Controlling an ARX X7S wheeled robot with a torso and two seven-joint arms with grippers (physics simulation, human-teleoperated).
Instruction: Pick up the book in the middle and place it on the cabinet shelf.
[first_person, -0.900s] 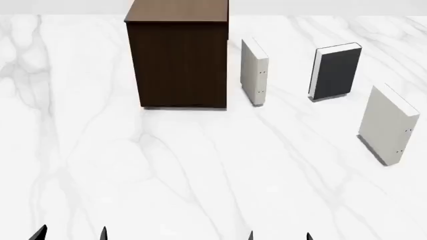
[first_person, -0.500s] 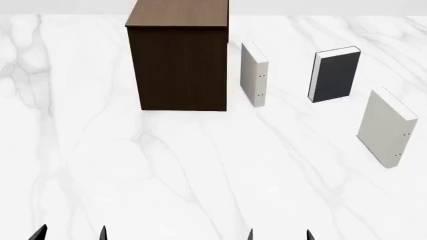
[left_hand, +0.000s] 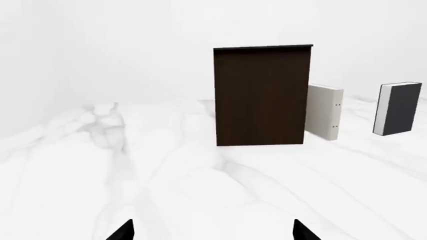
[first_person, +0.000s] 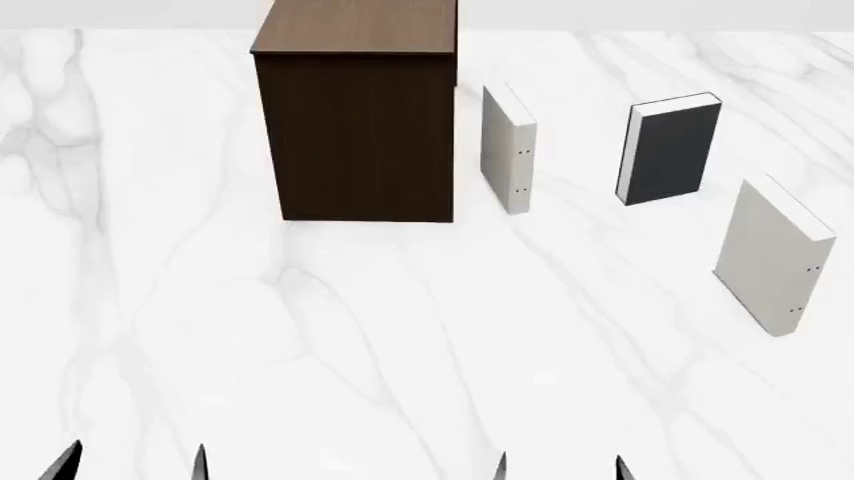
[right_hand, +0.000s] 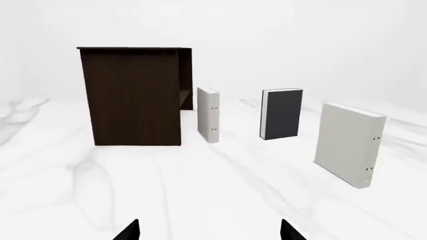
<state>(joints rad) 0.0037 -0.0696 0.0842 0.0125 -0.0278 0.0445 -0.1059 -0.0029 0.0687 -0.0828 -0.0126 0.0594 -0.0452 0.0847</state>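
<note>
While both grippers hang low at the near edge of the marble surface (first_person: 400, 350), we see only their dark fingertips: the left gripper (first_person: 130, 462) and the right gripper (first_person: 559, 466) each show two tips set well apart with nothing between them, so we read both as open and empty. Our target, the charcoal hardback book (first_person: 671, 148), stands upright on its lower edge, long axis vertical, white page edges on top. It sits between two cream-white binders (first_person: 507, 148) (first_person: 771, 255), far ahead and to the right of the right gripper, so we judge the right arm the nearer one. Left of the books stands the dark wood cabinet (first_person: 355, 130), its flat top bare
</note>
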